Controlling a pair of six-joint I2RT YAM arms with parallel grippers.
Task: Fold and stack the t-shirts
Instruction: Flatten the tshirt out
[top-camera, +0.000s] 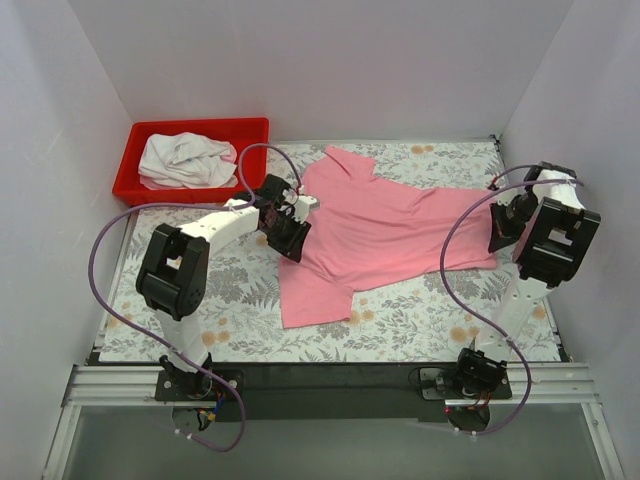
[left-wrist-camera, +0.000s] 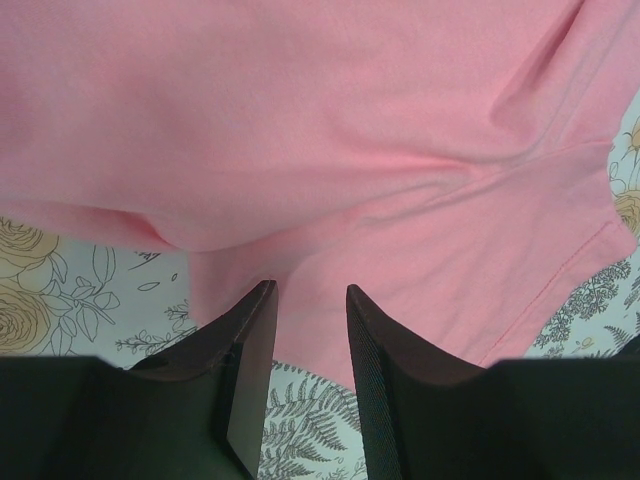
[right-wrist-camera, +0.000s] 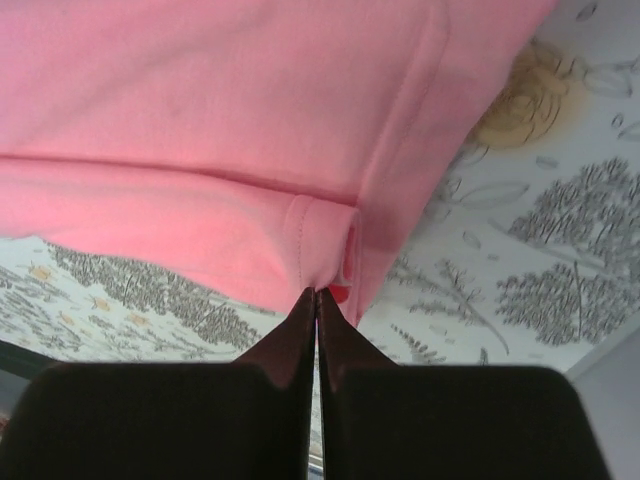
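The pink t-shirt (top-camera: 385, 232) lies spread across the middle of the flowered table cover, partly folded, its hem toward the right. My left gripper (top-camera: 291, 240) is open at the shirt's left edge; in the left wrist view the pink cloth (left-wrist-camera: 330, 130) lies just ahead of its gripper (left-wrist-camera: 311, 292). My right gripper (top-camera: 499, 241) is shut on the pink shirt's right corner; the right wrist view shows its gripper (right-wrist-camera: 317, 293) pinching the hemmed fold (right-wrist-camera: 300, 240). The white t-shirt (top-camera: 185, 160) lies crumpled in the red bin.
The red plastic bin (top-camera: 135, 186) stands at the back left. White walls close in the left, back and right sides. Purple cables loop from both arms. The table cover's (top-camera: 420, 310) near edge meets a black rail.
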